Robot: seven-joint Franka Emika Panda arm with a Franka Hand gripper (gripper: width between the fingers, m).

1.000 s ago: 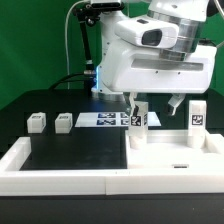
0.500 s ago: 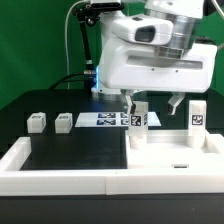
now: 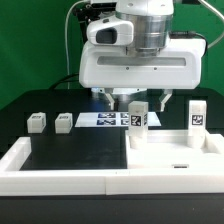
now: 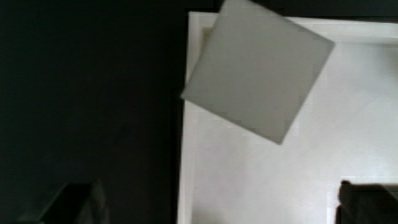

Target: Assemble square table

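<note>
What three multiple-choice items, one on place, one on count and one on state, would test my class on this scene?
1. Where do the two lying legs rest?
A on the slab
B on the black table, on the exterior view's left of the marker board
C in the gripper

2. How many legs show in all?
A two
B three
C four

3. How does the gripper stand?
A open
B shut on a leg
C shut on the slab

Key:
1 B: both lie on the dark table beside the marker board.
2 C: two upright legs add to the two lying legs.
3 A: its fingers stand wide apart, gripping nothing.
</note>
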